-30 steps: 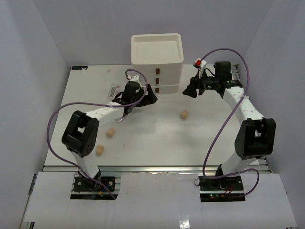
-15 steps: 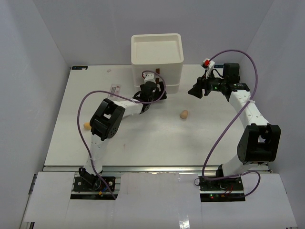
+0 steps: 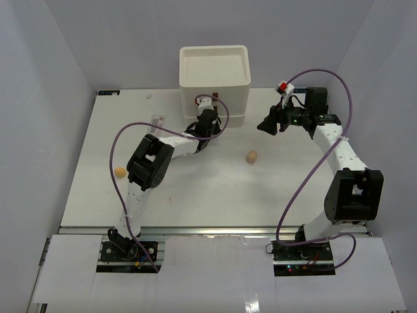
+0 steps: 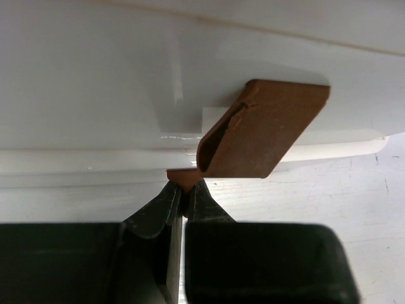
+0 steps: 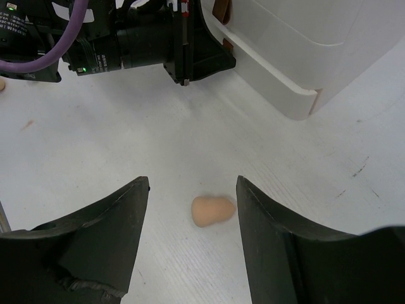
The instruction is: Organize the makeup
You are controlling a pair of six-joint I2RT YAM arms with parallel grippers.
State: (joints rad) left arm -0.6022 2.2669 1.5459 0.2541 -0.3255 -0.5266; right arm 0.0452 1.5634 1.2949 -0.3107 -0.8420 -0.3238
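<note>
While the lower handle (image 4: pixel 182 177) of the drawer box (image 3: pixel 236 94) is being pinched between the near-closed fingers of the left gripper (image 4: pixel 184 190), just under the bigger handle (image 4: pixel 262 130), no makeup is being carried. The right gripper (image 5: pixel 193 187) is being held wide open and empty above a tan sponge (image 5: pixel 213 210) lying on the table (image 3: pixel 195 189) near the box corner. A second sponge (image 3: pixel 120 171) is sitting far left, and a flat sachet (image 3: pixel 156 122) is lying left of the box. Risks being flagged: only the tab's edge is being gripped, so it could be lost on the pull. The box could be dragged along instead of the drawer being opened.
</note>
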